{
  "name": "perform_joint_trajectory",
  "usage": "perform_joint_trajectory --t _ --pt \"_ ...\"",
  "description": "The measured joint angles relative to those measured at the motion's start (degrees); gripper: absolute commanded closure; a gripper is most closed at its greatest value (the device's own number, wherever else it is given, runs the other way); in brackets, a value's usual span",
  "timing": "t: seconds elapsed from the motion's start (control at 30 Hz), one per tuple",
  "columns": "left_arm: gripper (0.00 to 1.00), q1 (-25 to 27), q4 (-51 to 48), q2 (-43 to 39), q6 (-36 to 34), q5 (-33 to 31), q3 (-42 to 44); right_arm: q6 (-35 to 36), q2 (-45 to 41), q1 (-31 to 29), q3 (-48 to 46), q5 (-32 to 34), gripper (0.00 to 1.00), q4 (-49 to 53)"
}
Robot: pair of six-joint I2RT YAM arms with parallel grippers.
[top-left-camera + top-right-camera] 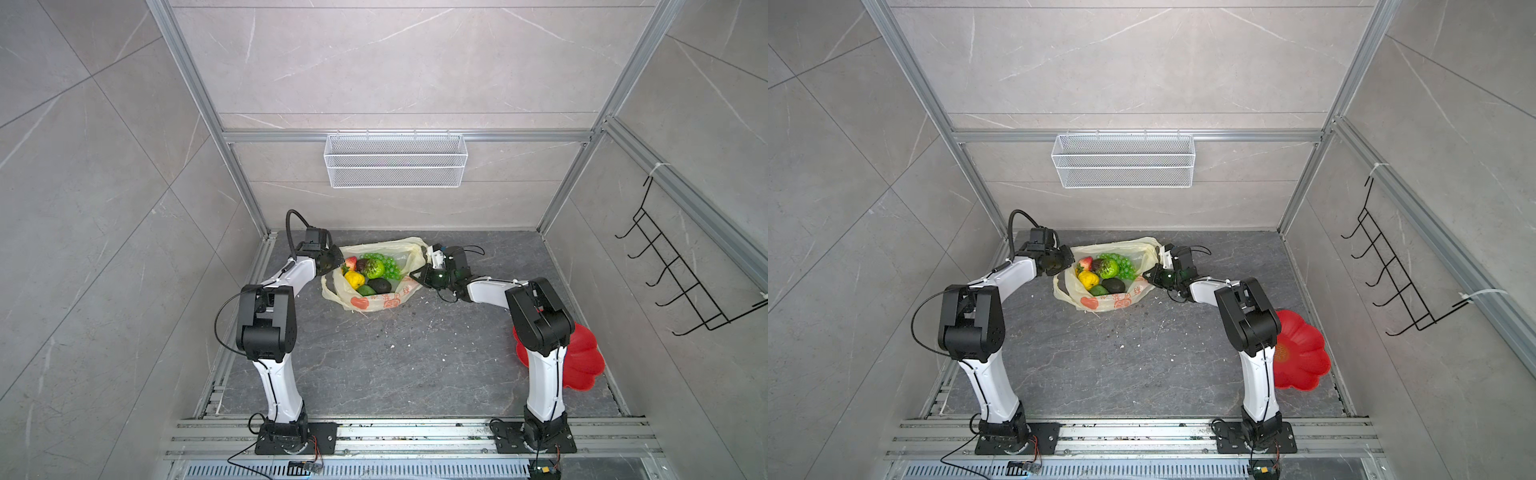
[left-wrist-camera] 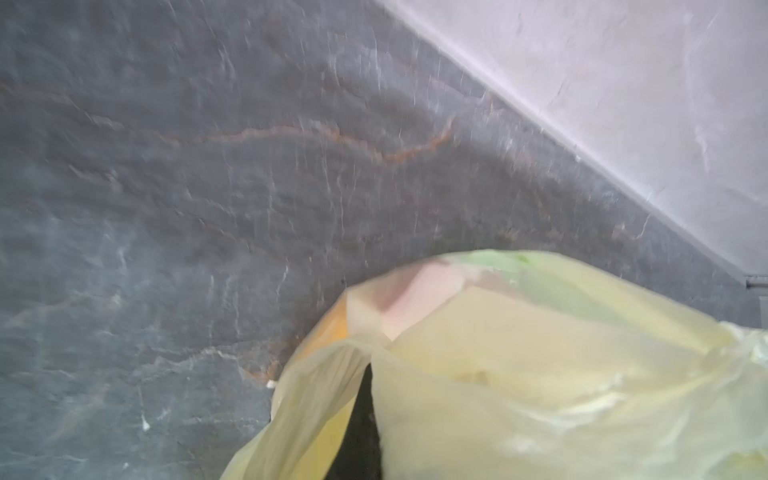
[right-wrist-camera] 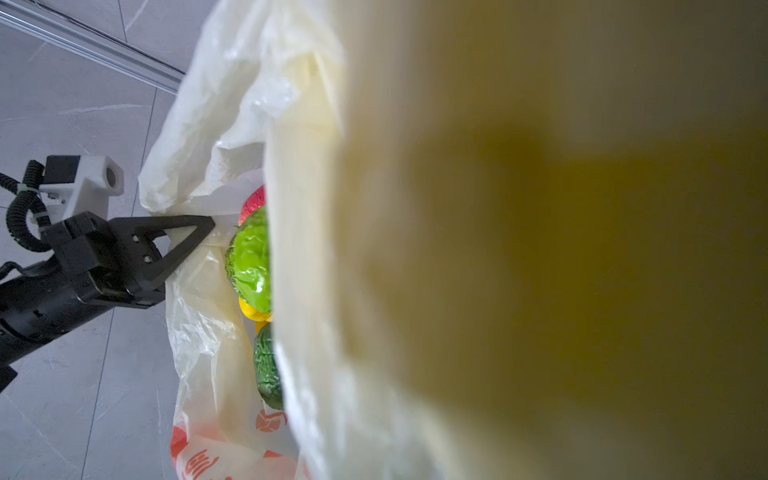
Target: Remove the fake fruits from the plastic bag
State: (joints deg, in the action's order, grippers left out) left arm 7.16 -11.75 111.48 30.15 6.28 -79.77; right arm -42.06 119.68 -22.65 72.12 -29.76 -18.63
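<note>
Booth: grey stone-look walls in an aluminium frame. I see a white wire basket (image 1: 395, 160) on the back wall and a black hook rack (image 1: 681, 274) on the right wall, both well above the left gripper (image 1: 334, 262) and right gripper (image 1: 417, 275).
Tabletop (image 1: 395, 365): dark veined slab, speckled with pale crumbs on my side of both grippers.
Left arm (image 1: 266, 316): rises from the front rail, folds at a high elbow, then reaches forward and down with the wrist turned inward.
Right arm (image 1: 540, 316): mirrors it, with the forearm low and pointing inward.
Red plate (image 1: 582, 361): flower-shaped, flat on the slab well behind the right gripper, partly hidden by that arm.
Plastic bag (image 1: 374, 301): pale yellow with orange-red prints. It lies between the two grippers with its mouth spread wide and facing up.
Left gripper: jaws pressed together on the bag's rim. From the right wrist I see its black tip (image 3: 199, 232) biting the film.
Right gripper: jaws together at the opposite rim, which stands raised against it. Film drapes over its camera (image 3: 498, 249) and hides the fingers.
Fake fruits (image 1: 370, 274): all inside the bag, between the grippers.
Grape bunch (image 1: 388, 266): nearest the right gripper.
Bumpy green fruit (image 1: 374, 268): mid-pile, just beside the grapes.
Dark avocado (image 1: 379, 286): on my side of the pile.
Yellow fruit (image 1: 354, 279): toward the left gripper.
Strawberry (image 1: 351, 262): just beside the left gripper's tip.
</note>
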Motion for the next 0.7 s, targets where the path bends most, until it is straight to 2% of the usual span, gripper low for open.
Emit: perform_joint_trajectory --t 0.07,0.2,0.3,0.33,0.5,0.6,0.7 --pt "1.00 0.59 0.26 -0.02 0.00 0.31 2.01 0.15 0.00 0.00 -0.76 0.13 0.79 0.46" --pt "1.00 1.66 0.28 -0.94 0.00 0.66 5.42 0.90 -0.26 0.00 -1.77 0.87 0.53 3.10" --pt "0.99 1.95 0.17 -2.51 -0.07 1.07 6.34 1.44 -2.21 -0.04 -2.60 2.34 0.42 6.34" --pt "0.96 1.97 0.26 -2.97 -0.11 1.20 6.34 1.60 -3.08 -0.11 -2.71 2.97 0.40 7.43" --pt "0.61 1.97 0.22 -5.66 0.22 0.52 6.95 2.64 -10.14 -2.25 -3.32 9.49 0.30 14.05" --pt "0.47 1.97 -0.96 -7.82 0.92 -1.75 8.17 2.58 -13.44 -5.05 -3.37 13.92 0.27 17.03" --pt "0.37 1.97 -3.65 -10.43 1.86 -4.33 8.83 1.07 -14.38 -7.87 -3.37 17.29 0.25 19.04"
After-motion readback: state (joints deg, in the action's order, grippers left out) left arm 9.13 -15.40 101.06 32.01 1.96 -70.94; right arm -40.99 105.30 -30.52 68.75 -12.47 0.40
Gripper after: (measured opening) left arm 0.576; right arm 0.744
